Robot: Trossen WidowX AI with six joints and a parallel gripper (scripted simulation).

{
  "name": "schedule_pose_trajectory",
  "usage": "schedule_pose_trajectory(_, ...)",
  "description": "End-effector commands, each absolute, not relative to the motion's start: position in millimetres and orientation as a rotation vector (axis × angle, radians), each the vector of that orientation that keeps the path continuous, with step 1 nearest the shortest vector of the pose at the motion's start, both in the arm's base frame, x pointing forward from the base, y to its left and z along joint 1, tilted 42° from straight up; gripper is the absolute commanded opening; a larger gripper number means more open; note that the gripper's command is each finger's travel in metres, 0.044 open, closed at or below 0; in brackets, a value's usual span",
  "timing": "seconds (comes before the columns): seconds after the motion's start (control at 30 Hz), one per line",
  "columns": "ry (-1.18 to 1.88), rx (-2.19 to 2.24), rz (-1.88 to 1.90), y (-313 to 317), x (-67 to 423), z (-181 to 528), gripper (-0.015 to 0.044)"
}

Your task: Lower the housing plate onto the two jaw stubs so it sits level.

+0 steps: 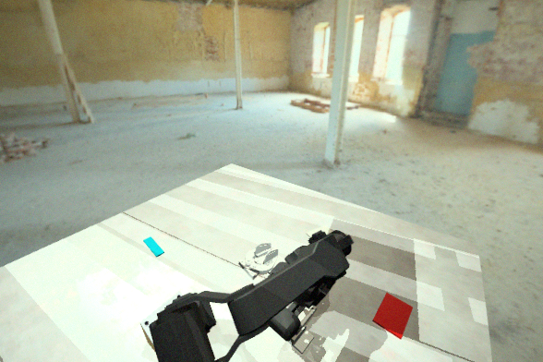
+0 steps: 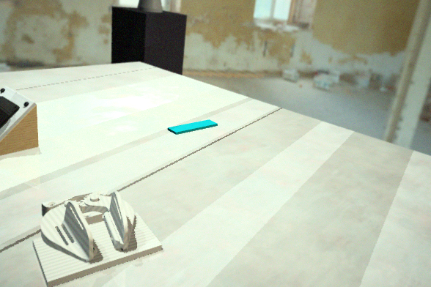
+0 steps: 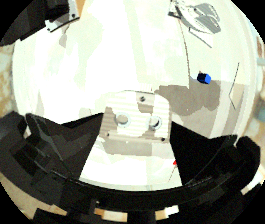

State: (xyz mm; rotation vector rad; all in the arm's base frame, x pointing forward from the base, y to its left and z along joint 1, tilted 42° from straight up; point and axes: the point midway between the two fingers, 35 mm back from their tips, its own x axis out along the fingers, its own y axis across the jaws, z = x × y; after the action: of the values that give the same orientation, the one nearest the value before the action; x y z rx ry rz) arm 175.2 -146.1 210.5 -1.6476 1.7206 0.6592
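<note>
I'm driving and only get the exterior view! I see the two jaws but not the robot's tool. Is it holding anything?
Observer: Yes, the wrist view shows the housing plate between the fingers of the tool.
Operator: Cool! Is there other stuff I'm missing?
Observer: Yes, a small blue block. In the wrist view, it's up and to the right of the plate.
</note>
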Motion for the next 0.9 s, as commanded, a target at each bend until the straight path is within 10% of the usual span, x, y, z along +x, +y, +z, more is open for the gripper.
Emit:
schedule_pose_trajectory(0.0,1.722,-1.650,0.649,-140,174,220,0.0351)
schedule_pose_trajectory(0.87,1.692,-1.291,0.248,-104,223,186,0.0351)
